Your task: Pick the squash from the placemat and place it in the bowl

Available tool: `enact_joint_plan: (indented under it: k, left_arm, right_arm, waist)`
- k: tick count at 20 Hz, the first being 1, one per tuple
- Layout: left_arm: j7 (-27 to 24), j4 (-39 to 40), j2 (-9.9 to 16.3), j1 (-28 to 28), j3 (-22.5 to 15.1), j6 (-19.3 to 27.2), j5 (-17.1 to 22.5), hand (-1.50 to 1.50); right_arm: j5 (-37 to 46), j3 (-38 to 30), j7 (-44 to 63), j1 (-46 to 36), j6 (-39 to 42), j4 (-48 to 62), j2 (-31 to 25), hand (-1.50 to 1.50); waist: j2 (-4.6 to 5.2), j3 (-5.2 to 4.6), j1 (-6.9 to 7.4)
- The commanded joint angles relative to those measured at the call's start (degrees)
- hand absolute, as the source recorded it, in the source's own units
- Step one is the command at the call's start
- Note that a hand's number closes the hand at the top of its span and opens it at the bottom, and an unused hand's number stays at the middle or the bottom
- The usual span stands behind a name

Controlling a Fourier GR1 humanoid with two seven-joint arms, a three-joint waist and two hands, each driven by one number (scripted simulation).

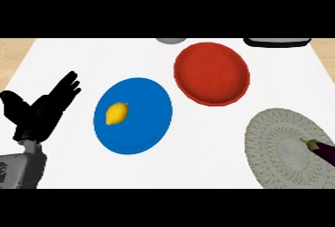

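On the blue mat [133,116] lies a lemon [116,113] — my left hand [40,108] is empty, fingers spread.

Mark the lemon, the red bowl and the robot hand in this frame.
lemon [116,114]: head view, middle of the yellow body on the blue placemat [147,95].
red bowl [211,73]: head view, centre of its inside.
left robot hand [40,110]: head view, on the palm, fingers straight.
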Motion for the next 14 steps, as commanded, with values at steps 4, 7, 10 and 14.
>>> enact_joint_plan:
  k: [4, 7, 10, 14]
  left_arm:
    - [0.9, -1.0, -1.7, -0.9, -1.8, 0.5, -1.3, 0.0]
    - [-3.5, 4.5, -2.5, -1.3, -0.8, 0.6, -2.4, 0.0]
    - [-1.0, -1.4, -2.6, 0.4, -0.9, 0.5, -1.1, 0.0]
    - [0.3, -1.2, -1.1, 0.0, 0.4, -1.0, -0.3, 0.0]
  right_arm:
    - [-12.6, 3.1, 17.9, -17.2, 3.5, -1.3, 5.1, 1.5]
    - [-11.8, 5.7, 19.4, -23.8, 2.0, 3.5, 6.7, 1.5]
    - [-12.2, 7.1, 21.2, -32.1, 1.3, 9.6, 8.0, 1.5]
    - [-7.5, 11.4, 23.9, -41.6, -0.2, 15.0, 11.0, 1.5]
  waist:
    - [0.15, -0.05, 1.31]
    - [0.31, -0.01, 0.95]
    - [0.21, 0.02, 1.32]
    - [0.2, 0.01, 1.28]
